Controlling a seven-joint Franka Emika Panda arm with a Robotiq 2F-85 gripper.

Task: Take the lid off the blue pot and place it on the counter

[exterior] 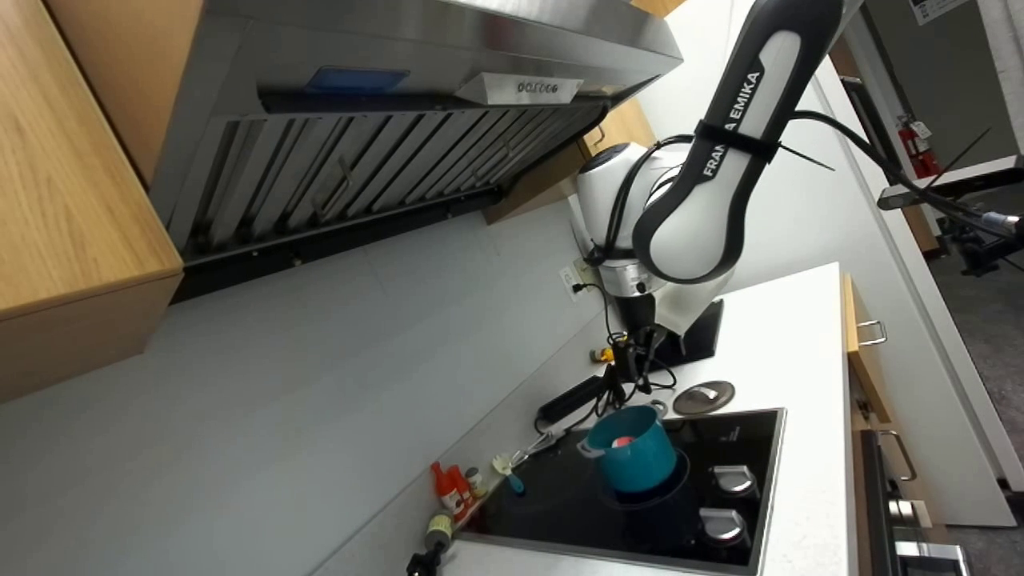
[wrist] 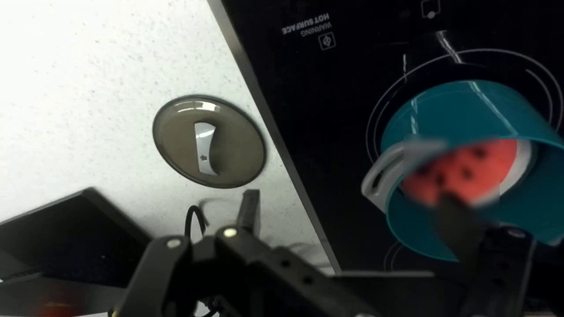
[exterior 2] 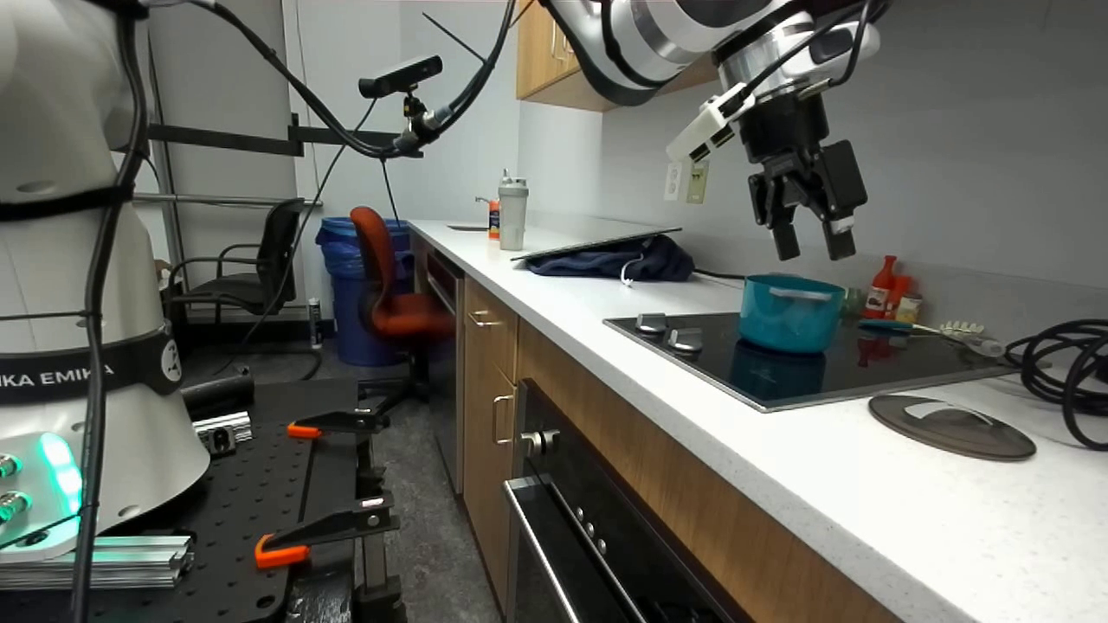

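Note:
The blue pot (exterior: 640,460) stands uncovered on the black cooktop; it also shows in an exterior view (exterior 2: 789,316) and in the wrist view (wrist: 467,108). The greyish lid (exterior: 704,398) lies flat on the white counter (exterior: 768,344), beside the cooktop edge, handle up. The lid also shows in an exterior view (exterior 2: 943,428) and in the wrist view (wrist: 233,149). My gripper (exterior 2: 812,240) is open and empty in the air above the pot, touching neither pot nor lid. In the wrist view its fingers (wrist: 350,197) are spread apart.
A red, watermelon-like item (wrist: 476,169) lies in the pot. Red bottles (exterior 2: 881,285) and utensils (exterior 2: 943,329) are by the wall. Black cables (exterior 2: 1069,372) are coiled near the lid. A range hood (exterior: 384,144) hangs above. A dark bag (exterior 2: 615,260) is on the counter.

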